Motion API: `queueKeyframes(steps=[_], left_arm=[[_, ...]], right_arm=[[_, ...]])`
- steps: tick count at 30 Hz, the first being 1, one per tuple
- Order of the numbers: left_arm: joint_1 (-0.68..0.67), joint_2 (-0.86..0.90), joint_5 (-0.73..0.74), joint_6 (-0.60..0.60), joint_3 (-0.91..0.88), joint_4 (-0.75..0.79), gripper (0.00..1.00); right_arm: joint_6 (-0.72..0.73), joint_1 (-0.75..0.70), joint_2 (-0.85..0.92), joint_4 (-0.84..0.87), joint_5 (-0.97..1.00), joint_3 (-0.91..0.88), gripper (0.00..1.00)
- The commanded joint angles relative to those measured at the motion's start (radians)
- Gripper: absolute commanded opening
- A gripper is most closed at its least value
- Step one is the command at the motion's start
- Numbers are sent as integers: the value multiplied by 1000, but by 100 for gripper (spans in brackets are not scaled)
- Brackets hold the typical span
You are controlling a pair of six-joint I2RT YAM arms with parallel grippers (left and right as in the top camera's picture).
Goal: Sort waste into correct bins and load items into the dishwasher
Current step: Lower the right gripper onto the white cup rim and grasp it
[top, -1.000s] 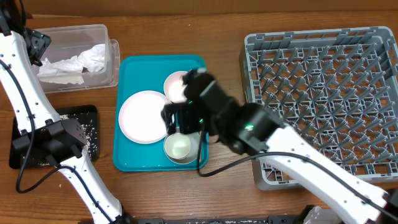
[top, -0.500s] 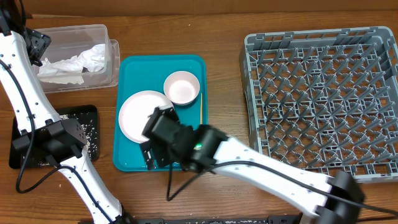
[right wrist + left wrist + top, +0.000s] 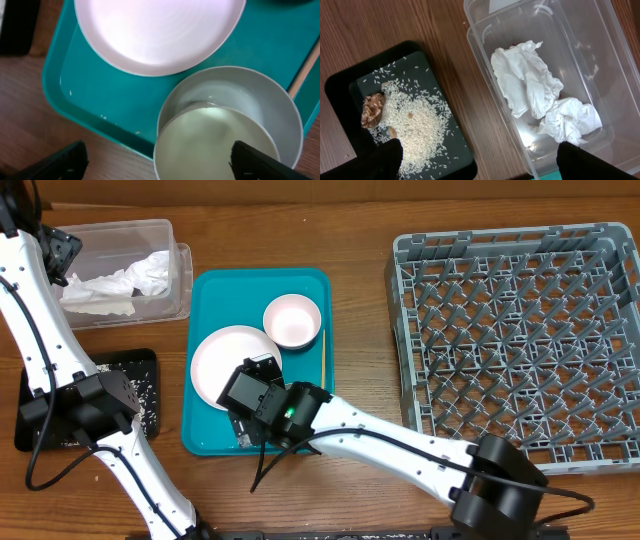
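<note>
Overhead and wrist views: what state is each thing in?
Clear tub: open, holding crumpled napkins.
Black tray: holding loose rice.
Dish rack: no dishes visible.
Plate: upright, bare.
Small white bowl: upright, empty.
Steel-sided bowl: upright, ungripped.
Left gripper: open.
Right gripper: open.

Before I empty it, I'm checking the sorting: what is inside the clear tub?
Crumpled white napkins and small dark brown bits show inside the clear tub. Anything else beneath the napkins is covered.

Right arm (image 3: 340,420) hangs over the teal tray (image 3: 210,290) — plate (image 3: 215,360) and bowl (image 3: 292,321) beside it.
</note>
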Motion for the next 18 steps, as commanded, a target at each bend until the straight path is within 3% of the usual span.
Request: queueKeyframes(steps=[1,11,18], left_arm=[[-2,-24,-17,-17,18,-2,100],[-2,-24,-17,-17,18,-2,100],[-2,-24,-17,-17,18,-2,100]], right_arm=[[11,4,50,14,47,20,81],[23,6,54,8,50,20,55],[45,6,54,-1,47,20,27]])
